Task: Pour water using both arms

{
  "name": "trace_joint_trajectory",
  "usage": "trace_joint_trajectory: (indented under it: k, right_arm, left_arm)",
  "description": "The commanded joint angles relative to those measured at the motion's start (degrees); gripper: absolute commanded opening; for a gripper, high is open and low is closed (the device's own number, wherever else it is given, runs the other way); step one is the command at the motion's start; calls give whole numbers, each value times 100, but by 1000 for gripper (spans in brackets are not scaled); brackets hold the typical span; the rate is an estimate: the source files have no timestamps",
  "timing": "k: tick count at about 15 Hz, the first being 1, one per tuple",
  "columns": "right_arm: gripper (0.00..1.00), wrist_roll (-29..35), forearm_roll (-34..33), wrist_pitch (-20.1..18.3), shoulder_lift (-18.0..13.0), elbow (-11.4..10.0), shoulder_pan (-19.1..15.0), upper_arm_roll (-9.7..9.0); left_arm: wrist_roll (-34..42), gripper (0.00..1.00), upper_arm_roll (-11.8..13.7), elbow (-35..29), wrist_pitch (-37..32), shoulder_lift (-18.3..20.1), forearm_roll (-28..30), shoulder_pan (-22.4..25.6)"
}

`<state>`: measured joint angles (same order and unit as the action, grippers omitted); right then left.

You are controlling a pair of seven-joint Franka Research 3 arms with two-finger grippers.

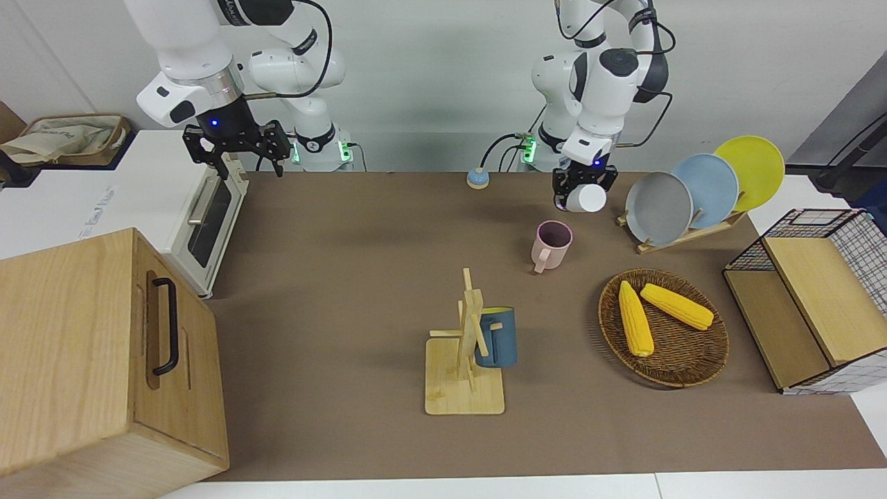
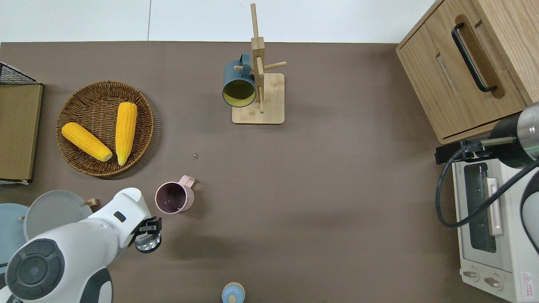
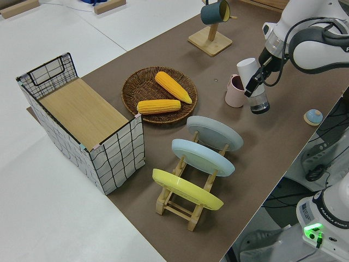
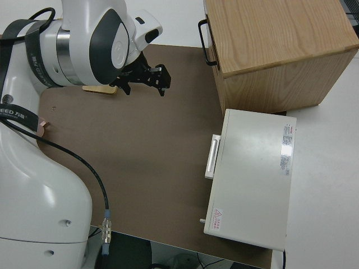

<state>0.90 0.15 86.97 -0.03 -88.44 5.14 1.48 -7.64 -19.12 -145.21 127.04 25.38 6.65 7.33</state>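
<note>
Left gripper (image 1: 581,192) clamped on a white cup (image 1: 586,199), tipped sideways in the air over the brown mat (image 2: 320,176), near its robot-side edge toward the left arm's end. Pink mug (image 2: 174,198) upright on the mat just beside. Right gripper (image 1: 238,147) parked, fingers spread wide. Blue mug (image 2: 238,82) hung on the wooden rack (image 2: 258,84).
</note>
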Motion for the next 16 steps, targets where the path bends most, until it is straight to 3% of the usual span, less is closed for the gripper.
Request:
trace_joint_trajectory:
  k: [1, 4, 10, 13, 16]
  right_arm:
    - [994, -99, 82, -5, -41, 3, -4, 10]
    - [994, -99, 82, -5, -41, 3, -4, 10]
    - [992, -99, 82, -5, -41, 3, -4, 10]
    - [992, -99, 82, -5, -41, 3, -4, 10]
    - [994, -99, 82, -5, -41, 3, -4, 10]
  left_arm:
    - [61, 10, -4, 641, 32, 64, -23, 444]
    - [139, 6, -4, 1327, 23, -94, -146, 900]
    - [684, 0, -4, 2979, -56, -964, -146, 1762]
    - [1150, 0, -4, 3516, -39, -1201, -120, 2280]
    - [1510, 0, 4, 3745, 206, -1517, -102, 2501]
